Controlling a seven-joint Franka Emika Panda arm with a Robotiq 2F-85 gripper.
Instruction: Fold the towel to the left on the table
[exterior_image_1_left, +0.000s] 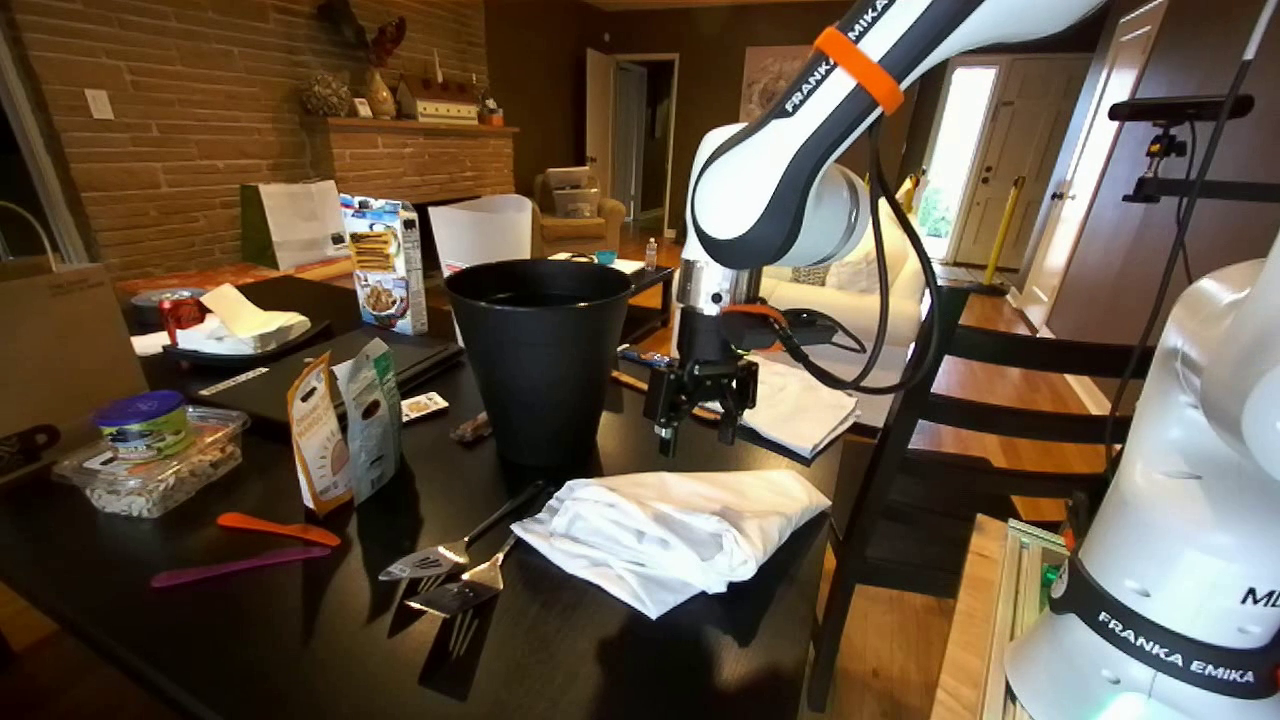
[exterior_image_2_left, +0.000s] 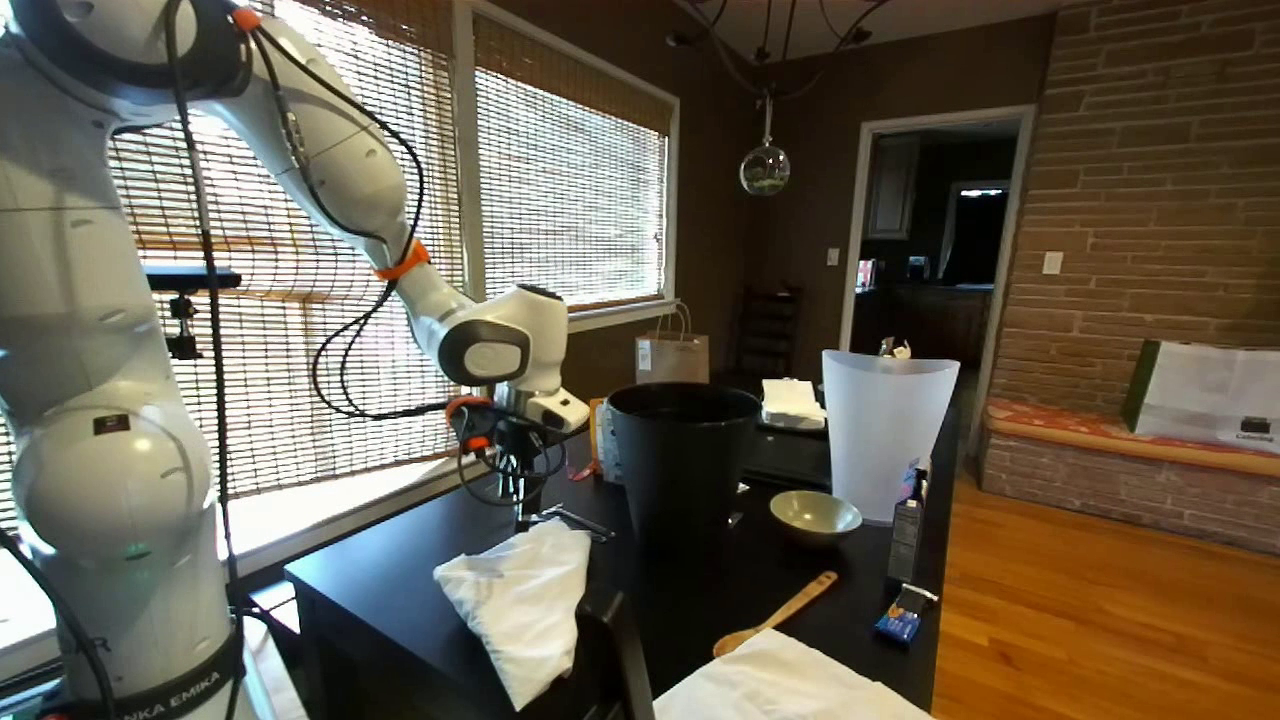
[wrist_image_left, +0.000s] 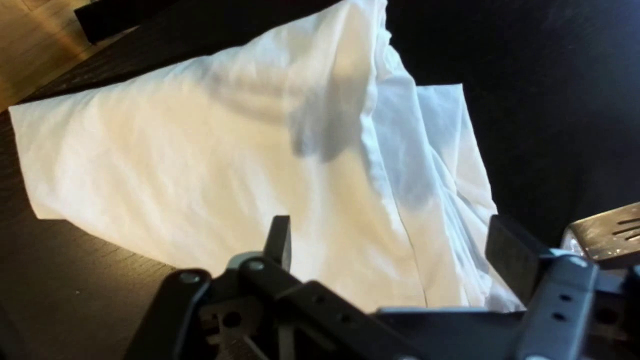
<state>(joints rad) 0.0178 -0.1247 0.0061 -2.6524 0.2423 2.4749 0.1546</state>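
The white towel (exterior_image_1_left: 680, 530) lies wrinkled and partly folded on the dark glossy table (exterior_image_1_left: 330, 640), close to its edge. In an exterior view the towel (exterior_image_2_left: 530, 600) lies near the table corner. In the wrist view the towel (wrist_image_left: 225, 165) fills the middle, with layered folds on its right side. My gripper (exterior_image_1_left: 697, 440) points down above the far side of the towel, apart from it. In the wrist view the gripper (wrist_image_left: 392, 240) has its fingers wide apart, with nothing between them and the towel below. The gripper also shows in an exterior view (exterior_image_2_left: 520, 500), partly hidden by cables.
A tall black bin (exterior_image_1_left: 540, 370) stands beside the towel and gripper. Metal spatulas (exterior_image_1_left: 460, 580) lie next to the towel. Snack pouches (exterior_image_1_left: 345, 430) stand farther along. Another white folded cloth (exterior_image_1_left: 795, 405) lies behind the gripper. A dark slatted chair (exterior_image_1_left: 1000, 410) stands at the table's side.
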